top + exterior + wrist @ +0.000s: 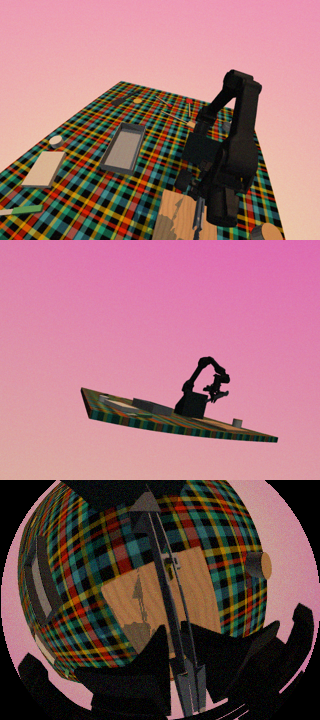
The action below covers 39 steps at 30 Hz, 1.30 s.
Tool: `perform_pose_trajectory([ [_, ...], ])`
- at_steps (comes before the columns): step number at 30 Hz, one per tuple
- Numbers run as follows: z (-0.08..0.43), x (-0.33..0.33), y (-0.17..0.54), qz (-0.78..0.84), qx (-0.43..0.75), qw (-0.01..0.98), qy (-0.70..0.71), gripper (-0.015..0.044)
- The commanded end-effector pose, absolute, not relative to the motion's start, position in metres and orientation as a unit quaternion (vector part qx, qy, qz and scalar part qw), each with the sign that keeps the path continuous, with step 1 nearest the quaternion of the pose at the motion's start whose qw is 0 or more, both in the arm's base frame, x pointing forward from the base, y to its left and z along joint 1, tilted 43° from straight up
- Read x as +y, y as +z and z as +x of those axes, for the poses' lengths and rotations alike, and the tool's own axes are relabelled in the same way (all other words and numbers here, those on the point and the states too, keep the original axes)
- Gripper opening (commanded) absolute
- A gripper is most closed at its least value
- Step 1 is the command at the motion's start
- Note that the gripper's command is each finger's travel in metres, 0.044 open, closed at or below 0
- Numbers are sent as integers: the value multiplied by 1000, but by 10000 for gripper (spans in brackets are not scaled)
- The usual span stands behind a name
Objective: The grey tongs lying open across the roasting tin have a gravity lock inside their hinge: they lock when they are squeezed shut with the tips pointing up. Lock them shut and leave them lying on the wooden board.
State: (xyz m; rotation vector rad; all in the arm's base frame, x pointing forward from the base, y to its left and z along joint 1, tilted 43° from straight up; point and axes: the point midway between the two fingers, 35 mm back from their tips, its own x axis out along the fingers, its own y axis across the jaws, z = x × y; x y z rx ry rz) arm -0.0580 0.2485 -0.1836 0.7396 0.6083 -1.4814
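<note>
The grey tongs (200, 215) (221, 395) (162, 575) are held in the air above the wooden board (166, 204) (230, 428) (202, 585). My gripper (213, 400) (172, 627) is shut on them, one finger on each side of the arms. The two arms lie close together. The wedge-shaped end, which looks like the hinge, points toward the robot base and is lower; the other end is tilted somewhat up, away from the base. Whether the lock is engaged cannot be seen. The roasting tin (117, 169) (151, 405) (53, 592) stands empty beside the board.
A grey can with a tan top (270, 232) (237, 423) (256, 565) stands beside the board. A cream block (45, 167), a white-topped can (56, 141) and a green-handled tool (28, 209) lie beyond the tin. Several utensils lie at the back. The dark robot base (192, 405) stands near the board.
</note>
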Motion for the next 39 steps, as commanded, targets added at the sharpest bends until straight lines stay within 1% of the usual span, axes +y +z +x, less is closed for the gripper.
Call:
perform_pose_trajectory([
  [1, -59, 249, -186, 322, 270, 634, -649, -150],
  [39, -60, 211, -236, 322, 270, 634, -649, -150],
])
